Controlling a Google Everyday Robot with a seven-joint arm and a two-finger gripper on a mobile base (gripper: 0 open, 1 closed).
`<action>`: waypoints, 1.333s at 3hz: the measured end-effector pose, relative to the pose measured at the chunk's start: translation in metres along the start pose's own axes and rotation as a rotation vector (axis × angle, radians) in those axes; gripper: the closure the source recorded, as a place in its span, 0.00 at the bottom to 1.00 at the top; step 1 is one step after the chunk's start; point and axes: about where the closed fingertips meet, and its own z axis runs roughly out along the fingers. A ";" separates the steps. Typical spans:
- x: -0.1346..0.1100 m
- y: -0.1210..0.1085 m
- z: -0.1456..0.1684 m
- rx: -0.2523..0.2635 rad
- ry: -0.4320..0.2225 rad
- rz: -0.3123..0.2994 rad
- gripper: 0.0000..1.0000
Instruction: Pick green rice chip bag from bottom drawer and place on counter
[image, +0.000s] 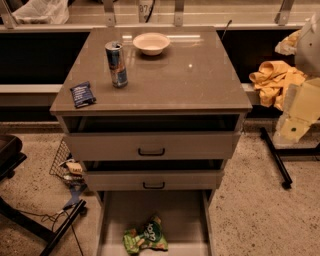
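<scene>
Gripper (295, 120) hung at the far right, beside the cabinet and well above the level of the counter (200, 80), well away from the bag (146, 239). Whether it was wide or narrow could not be told, and nothing showed in its hold.

From the left, the counter carried a packet (82, 94) near its left front corner, a can (116, 64) standing upright behind it, and a bowl (151, 43) near the back edge. The right half was bare. Below, the upper drawers (151, 145) stood partly out. The bottom drawer (115, 215) was pulled furthest, and the bag lay crumpled on its floor near the front. A cloth (272, 80) lay to the right of the cabinet.

The likeliest trouble seemed to be the reach down: the upper drawers jutted over the back of the bottom one, so the arm could strike their fronts going in or lifting out. The foil looked slack and might slip from a shallow pinch. A set-down on the left side of the counter could topple the can.

Count: one gripper, one bag, one packet, one can, one bowl, one cloth, three drawers.
</scene>
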 end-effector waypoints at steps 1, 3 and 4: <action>-0.003 0.001 0.002 0.006 -0.008 -0.002 0.00; 0.014 0.043 0.058 0.009 -0.162 0.036 0.00; 0.034 0.082 0.116 -0.015 -0.284 0.088 0.00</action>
